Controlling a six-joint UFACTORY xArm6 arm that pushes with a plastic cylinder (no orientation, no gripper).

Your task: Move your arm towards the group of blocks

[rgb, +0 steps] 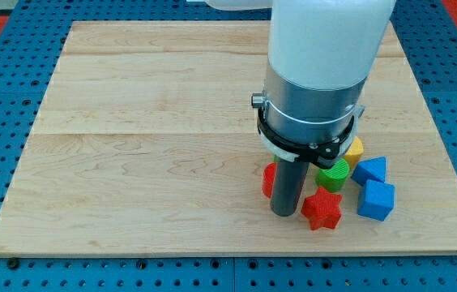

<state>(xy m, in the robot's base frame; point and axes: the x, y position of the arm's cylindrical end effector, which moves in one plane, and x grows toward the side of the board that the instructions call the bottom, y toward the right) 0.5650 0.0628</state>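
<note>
Nearest the view's bottom, a red star-shaped block [322,210] sits on the wooden board [147,162], just to the view's right of the rod. The rod's tip [284,213] rests on the board at the view's left edge of the cluster, touching or almost touching the red star. No fingers here, only a plain rod, so nothing is spread, pressed or pinched.

A blue cube-like block [375,200] lies at the view's right of the star, a little apart from it. Behind the rod on its left a second red block [268,179] peeks out; shape can't be told, mostly hidden. Further back sit a green block [333,174], rounded, and a blue block [370,169] with a slanted top. Farthest is a yellow block [353,149], partly hidden under the arm's grey collar [309,101].

The whole group lies in the board's lower right part.
</note>
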